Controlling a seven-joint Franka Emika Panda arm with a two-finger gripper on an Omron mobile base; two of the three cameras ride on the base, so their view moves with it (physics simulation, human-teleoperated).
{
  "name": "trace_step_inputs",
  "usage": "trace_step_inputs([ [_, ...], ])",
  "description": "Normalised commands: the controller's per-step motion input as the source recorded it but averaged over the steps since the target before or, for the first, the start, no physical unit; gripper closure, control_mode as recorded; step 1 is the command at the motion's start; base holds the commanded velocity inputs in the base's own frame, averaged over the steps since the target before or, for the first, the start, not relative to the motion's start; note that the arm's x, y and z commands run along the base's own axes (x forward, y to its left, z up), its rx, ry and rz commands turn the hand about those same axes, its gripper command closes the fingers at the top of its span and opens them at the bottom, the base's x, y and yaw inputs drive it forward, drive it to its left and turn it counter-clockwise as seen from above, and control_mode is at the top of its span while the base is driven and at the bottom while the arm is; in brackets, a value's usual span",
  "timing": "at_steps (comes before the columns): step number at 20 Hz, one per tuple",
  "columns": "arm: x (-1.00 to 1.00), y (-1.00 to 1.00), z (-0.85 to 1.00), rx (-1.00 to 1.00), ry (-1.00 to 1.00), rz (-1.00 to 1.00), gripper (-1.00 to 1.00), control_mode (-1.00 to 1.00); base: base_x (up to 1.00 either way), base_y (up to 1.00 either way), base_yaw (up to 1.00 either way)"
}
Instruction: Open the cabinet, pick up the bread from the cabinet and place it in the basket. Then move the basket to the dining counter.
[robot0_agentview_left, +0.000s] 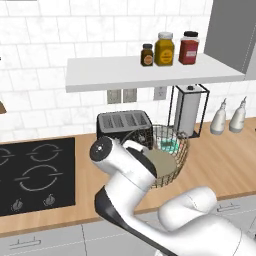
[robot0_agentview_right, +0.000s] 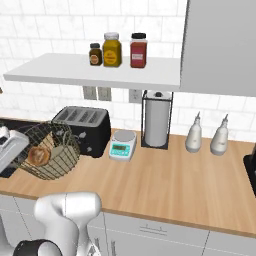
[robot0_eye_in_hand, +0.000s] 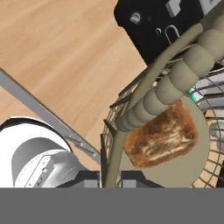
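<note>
Now the fingers (robot0_eye_in_hand: 109, 178) are clamped on the rim of the basket (robot0_agentview_right: 50, 150), which tilts off the table (robot0_agentview_right: 165, 180) beside the toaster (robot0_agentview_right: 85, 127) with the bread (robot0_eye_in_hand: 159, 135) inside. Carrying it level to the dining counter comes next.

Golden-tan basket (robot0_agentview_right: 49, 150), brown bread (robot0_eye_in_hand: 159, 135), blk toaster (robot0_agentview_right: 85, 129)

Pincer (robot0_eye_in_hand: 109, 181): closed on rim of basket (robot0_agentview_right: 52, 165), which hangs tilted above the worktop (robot0_agentview_right: 170, 175). Bread (robot0_eye_in_hand: 159, 135): in basket, just beyond pincer. Toaster (robot0_agentview_right: 85, 127): on worktop, behind basket. Scale (robot0_agentview_right: 122, 145): beside toaster, farther from pincer. Stove (robot0_agentview_left: 35, 175): opposite side.
</note>
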Motion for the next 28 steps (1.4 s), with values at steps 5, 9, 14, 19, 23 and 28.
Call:
trace_step_inputs([
  [5,-0.19,-0.22,1.0,0.11,-0.03,0.04,1.0,-1.0,0.0,0.0,0.0],
  [9,-0.09,-0.37,0.94,0.24,0.0,0.04,1.0,-1.0,0.0,0.0,0.0],
  [14,-0.02,-0.25,0.82,0.25,0.0,0.07,1.0,-1.0,0.0,0.0,0.0],
  [19,-0.09,-0.1,0.69,0.14,-0.01,0.06,1.0,-1.0,0.0,0.0,0.0],
  [23,-0.01,-0.02,0.37,0.03,0.0,0.04,1.0,-1.0,0.0,0.0,0.0],
  [28,0.0,-0.01,-0.01,0.0,0.0,0.02,1.0,-1.0,0.0,0.0,0.0],
])
